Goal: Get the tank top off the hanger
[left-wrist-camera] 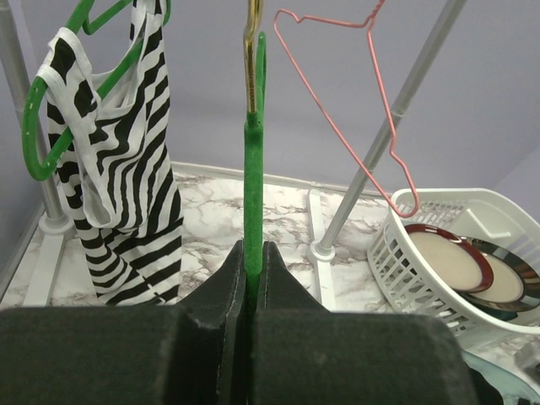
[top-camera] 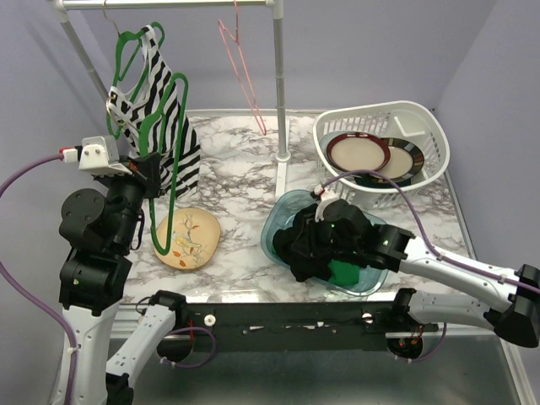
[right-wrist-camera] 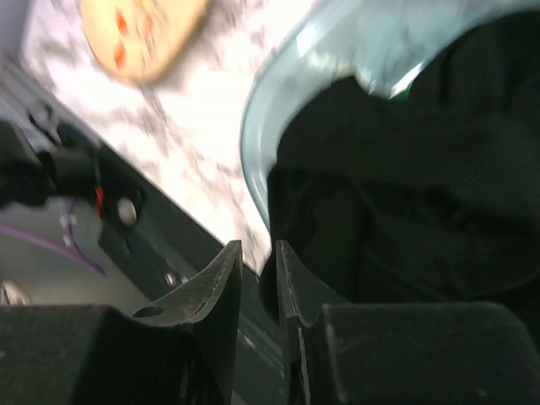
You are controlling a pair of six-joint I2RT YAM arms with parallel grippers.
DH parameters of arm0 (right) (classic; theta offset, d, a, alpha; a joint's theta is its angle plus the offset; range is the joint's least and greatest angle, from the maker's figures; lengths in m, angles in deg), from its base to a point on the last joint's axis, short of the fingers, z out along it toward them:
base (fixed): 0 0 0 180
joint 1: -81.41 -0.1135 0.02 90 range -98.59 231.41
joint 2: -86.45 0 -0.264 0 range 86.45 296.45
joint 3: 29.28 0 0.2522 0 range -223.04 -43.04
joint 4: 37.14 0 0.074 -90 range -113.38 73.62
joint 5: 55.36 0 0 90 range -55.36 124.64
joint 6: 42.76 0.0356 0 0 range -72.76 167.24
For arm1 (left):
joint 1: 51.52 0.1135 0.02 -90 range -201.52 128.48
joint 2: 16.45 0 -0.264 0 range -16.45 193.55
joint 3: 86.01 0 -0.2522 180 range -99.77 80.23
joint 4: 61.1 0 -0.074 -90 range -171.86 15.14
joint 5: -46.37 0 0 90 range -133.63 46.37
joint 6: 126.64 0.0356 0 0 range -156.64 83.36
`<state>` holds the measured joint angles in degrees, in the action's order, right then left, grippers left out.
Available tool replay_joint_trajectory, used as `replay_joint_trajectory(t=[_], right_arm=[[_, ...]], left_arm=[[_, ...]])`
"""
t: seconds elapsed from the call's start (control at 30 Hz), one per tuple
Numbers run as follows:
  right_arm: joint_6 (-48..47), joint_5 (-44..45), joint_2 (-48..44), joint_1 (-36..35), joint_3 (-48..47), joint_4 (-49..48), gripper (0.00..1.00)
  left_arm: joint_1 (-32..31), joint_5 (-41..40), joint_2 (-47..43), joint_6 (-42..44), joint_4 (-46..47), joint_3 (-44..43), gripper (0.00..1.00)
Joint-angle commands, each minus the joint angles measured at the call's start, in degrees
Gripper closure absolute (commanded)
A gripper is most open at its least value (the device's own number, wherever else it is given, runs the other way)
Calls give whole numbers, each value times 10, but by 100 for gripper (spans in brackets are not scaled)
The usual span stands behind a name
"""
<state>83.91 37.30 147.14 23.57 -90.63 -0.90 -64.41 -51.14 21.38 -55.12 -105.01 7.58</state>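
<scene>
At the left end of the rack point(top-camera: 278, 84), the tank top point(left-wrist-camera: 126, 169) is hung on a green hanger point(left-wrist-camera: 29, 126), straps over its shoulders, body hanging low towards the table. A second green hanger point(left-wrist-camera: 252, 186) is pinched edge-on by the left gripper point(left-wrist-camera: 253, 253), jaws pressed tight on its bar, just beside the top; no cloth is seen on it. The right gripper point(right-wrist-camera: 257, 249) is well apart, low over black cloth point(right-wrist-camera: 405, 194) in the teal bowl point(right-wrist-camera: 261, 126), fingers parted a little, nothing seen between them. Step in hand, as judged: a hanger is to be steadied and a strap slipped off. The left clamp should be held firm and level so the bar is not twisted. The right gripper should stay at the bowl and finish laying the black cloth in it. Count: green hangers 2, pink hanger point(top-camera: 243, 76) 1, tank top 1, basket point(top-camera: 380, 107) 1, plates point(top-camera: 359, 152) in it 2, tan plate point(top-camera: 187, 239) 1, teal bowl 1, black cloth 1.
</scene>
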Motion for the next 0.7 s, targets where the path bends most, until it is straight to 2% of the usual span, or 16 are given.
replay_joint_trajectory(t=[0.0, 0.13, 0.27, 0.37, 0.5, 0.67], right_arm=[[-7, -94, 25, 1, 52, -27, 72], [-19, -46, 67, 1, 47, -26, 75], [-6, 142, 108, 1, 41, 6, 79], [6, 231, 135, 1, 43, 20, 80], [18, 265, 162, 0, 52, 7, 80], [10, 232, 146, 1, 52, -11, 80]], left_arm=[[-3, -12, -1, 9, 3, -12, 100], [-4, -36, 6, 29, 14, -1, 100], [-20, -127, 28, 69, 36, 8, 100], [-21, -124, 66, 78, 15, -35, 100], [-21, -102, 106, 81, -15, -86, 100], [-21, -95, 138, 96, -27, -120, 100]])
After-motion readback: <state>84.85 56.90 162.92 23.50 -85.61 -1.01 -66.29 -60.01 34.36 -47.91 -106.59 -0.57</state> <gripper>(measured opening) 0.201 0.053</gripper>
